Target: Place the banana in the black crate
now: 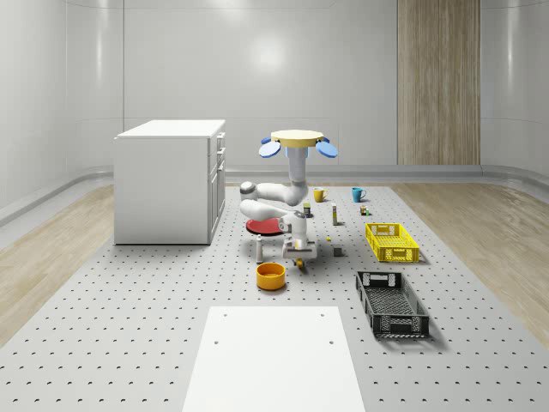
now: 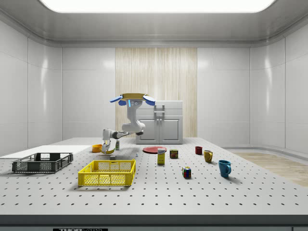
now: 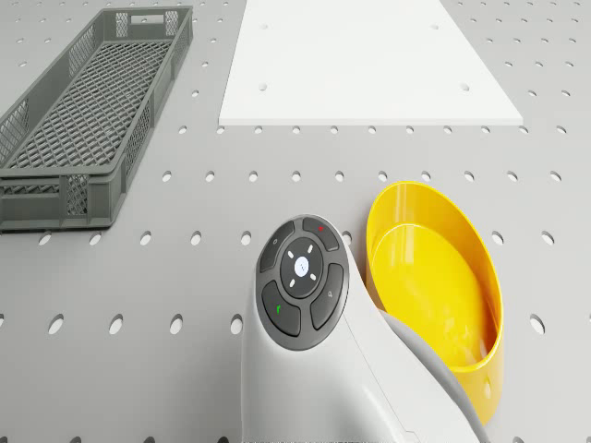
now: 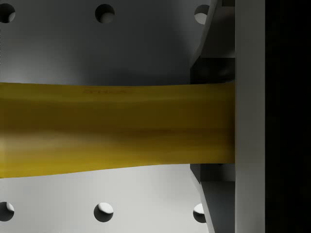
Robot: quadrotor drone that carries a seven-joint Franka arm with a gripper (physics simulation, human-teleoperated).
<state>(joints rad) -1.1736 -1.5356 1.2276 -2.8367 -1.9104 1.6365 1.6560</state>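
Banana (image 4: pixel 116 128) lies across the end effector (image 1: pixel 297 255), one finger (image 4: pixel 243 116) on each side of it, so the end effector appears closed on it, just above the worktop (image 1: pixel 129 343). Pickup seems done; carrying remains. An orange bowl (image 1: pixel 270 275) sits just beside. The black crate (image 1: pixel 392 302) stands well apart, still holding nothing. The drone (image 1: pixel 298 142) hovers above.

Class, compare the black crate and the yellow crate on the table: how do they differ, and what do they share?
The black crate is dark grey-black; the yellow crate is bright yellow. In the whole-scene view the black crate lies nearer the camera, the yellow crate behind it, closer to the mugs. Both are empty, open-topped mesh crates resting flat on the perforated table.
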